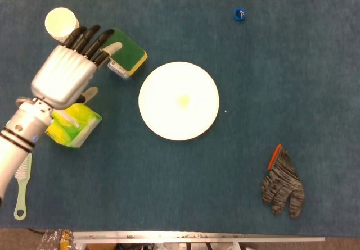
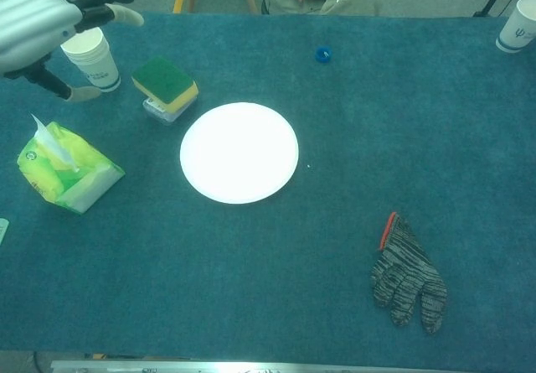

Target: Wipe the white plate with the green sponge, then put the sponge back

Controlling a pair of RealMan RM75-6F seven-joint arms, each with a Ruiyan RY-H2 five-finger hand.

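Left hand hovers open, fingers spread, holding nothing, near the surface's far-left corner, just beside the green sponge. That sponge sits on a small holder, close beside the white plate at mid-surface.

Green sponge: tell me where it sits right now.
The green sponge lies at the table's upper left in the head view, on a small clear holder, between the paper cup and the white plate. The left hand hovers beside it.
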